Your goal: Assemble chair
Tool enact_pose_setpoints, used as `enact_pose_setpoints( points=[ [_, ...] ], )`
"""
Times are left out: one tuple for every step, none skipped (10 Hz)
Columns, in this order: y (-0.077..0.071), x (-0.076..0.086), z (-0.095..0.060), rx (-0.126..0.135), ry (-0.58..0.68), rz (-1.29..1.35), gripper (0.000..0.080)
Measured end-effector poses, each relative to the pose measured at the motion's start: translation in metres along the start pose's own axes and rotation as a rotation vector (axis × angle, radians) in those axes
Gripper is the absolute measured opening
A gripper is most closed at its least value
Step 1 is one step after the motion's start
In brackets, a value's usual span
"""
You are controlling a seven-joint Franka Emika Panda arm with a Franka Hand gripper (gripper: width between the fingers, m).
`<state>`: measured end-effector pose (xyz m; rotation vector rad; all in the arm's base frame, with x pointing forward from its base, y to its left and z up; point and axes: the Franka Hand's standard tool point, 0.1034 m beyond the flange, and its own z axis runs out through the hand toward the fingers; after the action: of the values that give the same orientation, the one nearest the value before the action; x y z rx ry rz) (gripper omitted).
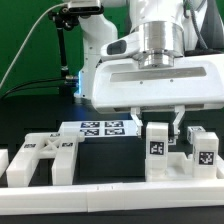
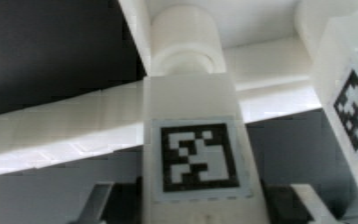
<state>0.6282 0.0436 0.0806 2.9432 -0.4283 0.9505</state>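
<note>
The tool (image 1: 159, 124) hangs at a tilt over the worktop (image 1: 110, 172), and its two jaws stand one on each side of the top of an upright leg (image 1: 157, 142). The leg sits in the middle between them. In the wrist view thin dark lines seem to run between the jaws and the leg, so I cannot tell if the tool really grips it or only stands around it.

The leg is a matte white, square-sided bar. It has a square black-and-white tag on the face towards the camera, and its far end looks more rounded in the wrist view. Its lower end meets a low white base (image 1: 182, 168). Whether they are joined or only touching is not clear.

Just beside it, at the exterior view's right, a second leg (image 1: 203, 148) of the same kind stands on the same base, also with a tag.

At the exterior view's left, well apart from the legs, lies a flat white panel (image 1: 38, 160) with deep slots.

Farther back, between the panel and the legs, the marker board (image 1: 100, 128) lies flat. A low white rail (image 1: 100, 203) runs along the near edge of the worktop. Above the tool is the wide glossy body of the arm (image 1: 150, 85).
</note>
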Motion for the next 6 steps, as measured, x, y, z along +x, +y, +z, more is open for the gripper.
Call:
enact_pose_setpoints(
  points=[
    [-0.0003, 0.0006, 0.0007, 0.000, 0.013, -0.003, 0.0288],
    [-0.0006, 0.0009, 0.0012, 0.000, 0.026, -0.006, 0.0288],
    [-0.0010, 0.0009, 0.0013, 0.001, 0.027, -0.006, 0.0288],
    [-0.0010, 0.0012, 0.0014, 0.000, 0.025, -0.006, 0.0288],
    [-0.0010, 0.0014, 0.0015, 0.000, 0.024, -0.006, 0.0288],
    [-0.0010, 0.0012, 0.0016, 0.000, 0.023, -0.006, 0.0288]
  ],
)
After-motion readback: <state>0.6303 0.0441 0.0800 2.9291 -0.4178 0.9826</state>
